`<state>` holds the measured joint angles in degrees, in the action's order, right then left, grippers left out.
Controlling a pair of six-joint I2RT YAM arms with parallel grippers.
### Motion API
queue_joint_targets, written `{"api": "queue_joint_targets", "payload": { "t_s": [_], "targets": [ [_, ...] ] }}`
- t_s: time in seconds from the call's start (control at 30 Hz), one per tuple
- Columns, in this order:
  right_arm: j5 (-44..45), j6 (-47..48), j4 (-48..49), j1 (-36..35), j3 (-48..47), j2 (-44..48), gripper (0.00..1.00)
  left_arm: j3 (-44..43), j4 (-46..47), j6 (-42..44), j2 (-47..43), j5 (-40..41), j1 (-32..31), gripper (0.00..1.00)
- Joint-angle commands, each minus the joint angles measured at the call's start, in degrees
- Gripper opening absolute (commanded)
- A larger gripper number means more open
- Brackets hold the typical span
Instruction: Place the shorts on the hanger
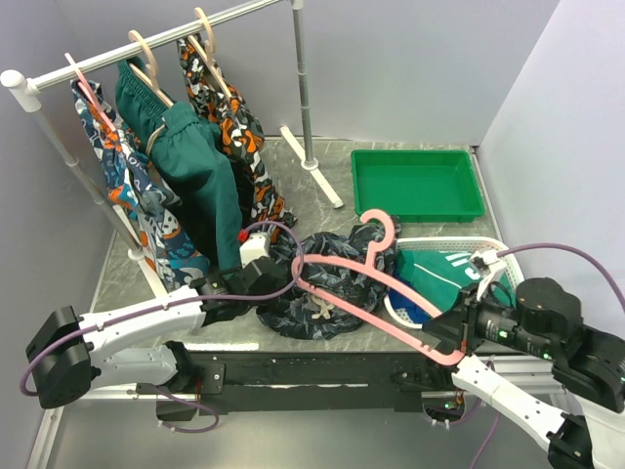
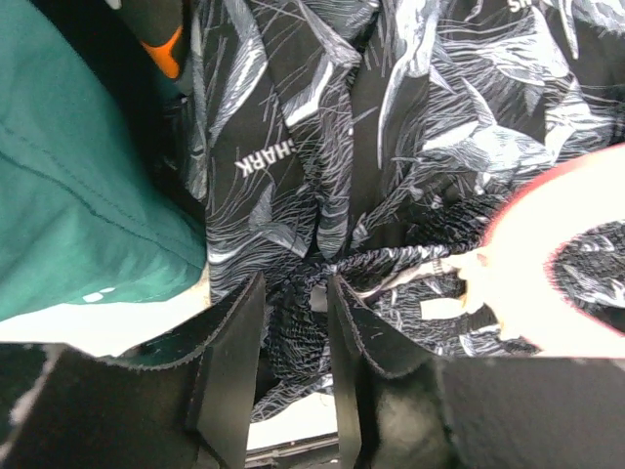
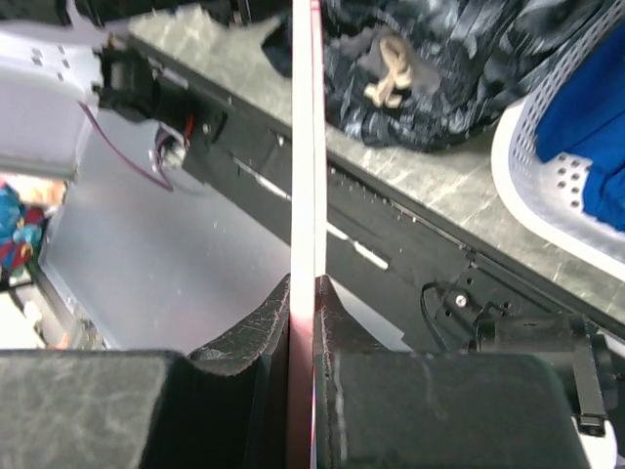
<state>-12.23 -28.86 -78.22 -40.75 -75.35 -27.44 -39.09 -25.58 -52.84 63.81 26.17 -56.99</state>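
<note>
Left pincer (image 2: 293, 285) narrow around bunched waistband of dark leafy-print fabric shorts (image 2: 410, 127), clamp unconfirmed; right pincer (image 3: 303, 290) grips pink plastic hanger (image 3: 305, 137). Risk: shallow pinch slips, fabric drops.

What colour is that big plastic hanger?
The hanger is pink; the top external view shows it best.

The shorts (image 1: 322, 293) lie heaped at the near edge, mid-table. The hanger (image 1: 337, 262) slants over them, hook toward the far side, its near-right end reaching past the table edge into the right gripper (image 1: 439, 337). The left gripper (image 1: 256, 278) sits at the shorts' left side. Just right of the shorts stands a basket (image 1: 444, 241) with clothes (image 1: 435, 274) in it. Behind the basket is a tray (image 1: 415, 181). Far left, a rail (image 1: 146, 41) carries hung shorts (image 1: 195, 166).
</note>
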Motion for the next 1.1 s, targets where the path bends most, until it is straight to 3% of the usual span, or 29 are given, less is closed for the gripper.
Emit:
{"api": "queue_joint_targets", "payload": {
  "t_s": [0.0,0.1,0.27,0.67,0.8,0.97,1.07],
  "targets": [
    [-3.8,2.1,2.2,-0.3,2.9,-1.3,0.00,0.2,3.0,1.9,-0.4,-2.7,0.7,0.36],
    [-4.9,2.8,2.9,-0.4,4.4,-1.3,0.00,0.5,3.1,2.0,-1.2,-4.3,0.7,0.31],
    [-6.1,4.7,3.9,-0.3,7.4,-1.1,0.00,1.6,3.7,1.9,-3.3,-5.1,0.7,0.01],
    [-7.3,8.8,9.6,-0.3,11.7,-2.8,0.00,-0.5,2.1,9.6,-9.8,-3.0,0.7,0.01],
    [1.4,9.4,6.7,-0.4,6.5,-3.1,0.00,-0.7,3.2,12.8,-11.4,-2.4,-1.7,0.01],
    [2.8,9.2,9.7,-0.4,7.7,-2.5,0.00,-1.9,3.2,14.3,-13.7,-2.5,-5.0,0.01],
    [-2.2,8.8,12.7,-0.3,11.0,-1.7,0.00,-3.0,1.9,13.8,-14.2,0.0,-5.5,0.01]
  ]
}}
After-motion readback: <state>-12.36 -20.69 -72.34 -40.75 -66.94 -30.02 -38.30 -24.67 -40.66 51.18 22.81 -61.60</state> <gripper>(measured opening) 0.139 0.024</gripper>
